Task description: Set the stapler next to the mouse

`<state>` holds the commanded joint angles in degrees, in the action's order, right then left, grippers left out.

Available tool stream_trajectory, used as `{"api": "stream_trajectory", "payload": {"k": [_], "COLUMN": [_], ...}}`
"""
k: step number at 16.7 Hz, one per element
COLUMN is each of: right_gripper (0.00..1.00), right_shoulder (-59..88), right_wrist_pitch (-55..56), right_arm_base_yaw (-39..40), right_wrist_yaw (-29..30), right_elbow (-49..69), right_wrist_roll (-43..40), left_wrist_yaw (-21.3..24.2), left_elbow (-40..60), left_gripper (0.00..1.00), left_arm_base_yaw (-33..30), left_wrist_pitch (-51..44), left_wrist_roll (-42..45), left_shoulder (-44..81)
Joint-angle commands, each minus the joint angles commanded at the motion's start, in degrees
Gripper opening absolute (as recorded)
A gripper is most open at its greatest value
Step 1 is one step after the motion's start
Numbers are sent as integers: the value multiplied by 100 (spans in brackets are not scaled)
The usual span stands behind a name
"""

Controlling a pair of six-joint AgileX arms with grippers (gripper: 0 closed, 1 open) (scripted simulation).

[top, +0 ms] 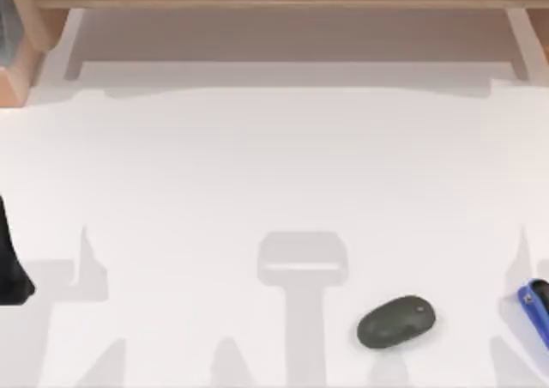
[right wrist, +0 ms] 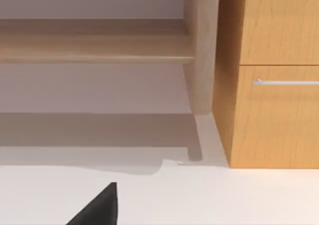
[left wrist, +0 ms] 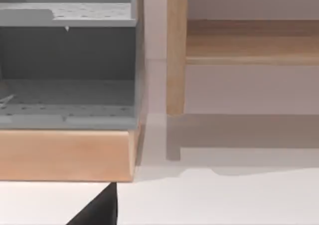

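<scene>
Stapler: we see the small narrow bright-blue bar-shaped stapler with a black end part [top: 538, 311] lying flat on the white table [top: 274, 173], at the top view's right edge near the front, partly cut off by the frame.
Mouse: our dark grey-green oval domed mouse [top: 395, 322] rests on the table to the left of the stapler, near the front, its small light dot toward its right end. The two lie well apart, with bare table between them.
Left arm: a black part of our left arm [top: 12, 263] shows at the top view's left edge, far across the table from both the mouse and the stapler.
Left gripper: we cannot tell how its fingers stand; a black wedge [left wrist: 97, 209] sits low in the left wrist view, facing a grey shelf unit [left wrist: 67, 60] on a light wooden base.
Right gripper: we cannot tell its finger state either; a similar black wedge [right wrist: 97, 209] shows in the right wrist view, over the table before a wooden drawer cabinet [right wrist: 271, 75] with a metal bar handle.
</scene>
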<state>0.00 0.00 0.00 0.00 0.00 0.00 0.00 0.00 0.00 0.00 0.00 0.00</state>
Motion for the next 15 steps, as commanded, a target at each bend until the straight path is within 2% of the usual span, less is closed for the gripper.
{"api": "stream_trajectory", "payload": {"k": [4, 7, 15], "right_gripper": [100, 100, 100], "right_shoulder": [187, 912, 5013], "right_wrist_pitch": [-153, -682, -3082], "right_arm_base_yaw": [34, 167, 716], "right_wrist_yaw": [3, -1, -44], "right_elbow": [158, 690, 2809], "right_wrist_roll": [-20, -85, -276], "left_wrist_yaw": [0, 0, 0], "left_elbow": [0, 0, 0], "left_gripper": [100, 100, 100], "left_arm_base_yaw": [0, 0, 0], "left_wrist_pitch": [0, 0, 0], "left_wrist_roll": [0, 0, 0], "left_shoulder": [0, 0, 0]}}
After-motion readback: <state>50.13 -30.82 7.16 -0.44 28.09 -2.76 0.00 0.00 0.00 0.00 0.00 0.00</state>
